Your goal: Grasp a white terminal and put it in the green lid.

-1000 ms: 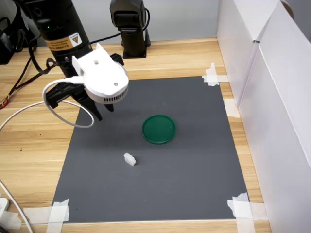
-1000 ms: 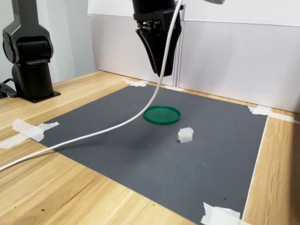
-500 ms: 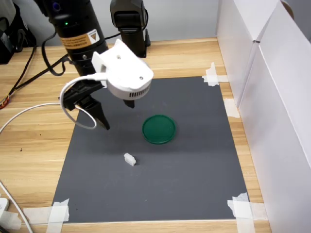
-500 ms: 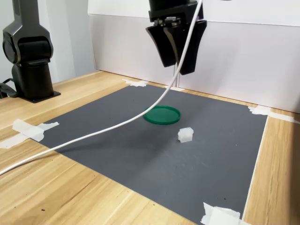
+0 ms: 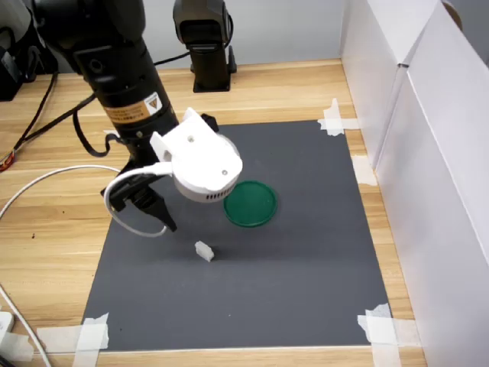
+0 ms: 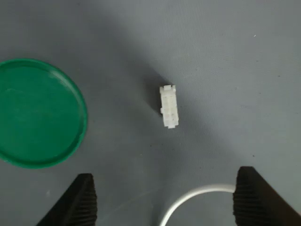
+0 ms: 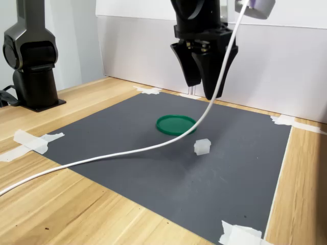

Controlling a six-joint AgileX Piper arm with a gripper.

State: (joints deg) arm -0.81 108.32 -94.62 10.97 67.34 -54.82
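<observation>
Hovering spread wide and empty, the gripper hangs above the mat; the white terminal lies at its twelve o'clock, long axis square to the line between the fingers, with the green lid apart at nine o'clock.
</observation>
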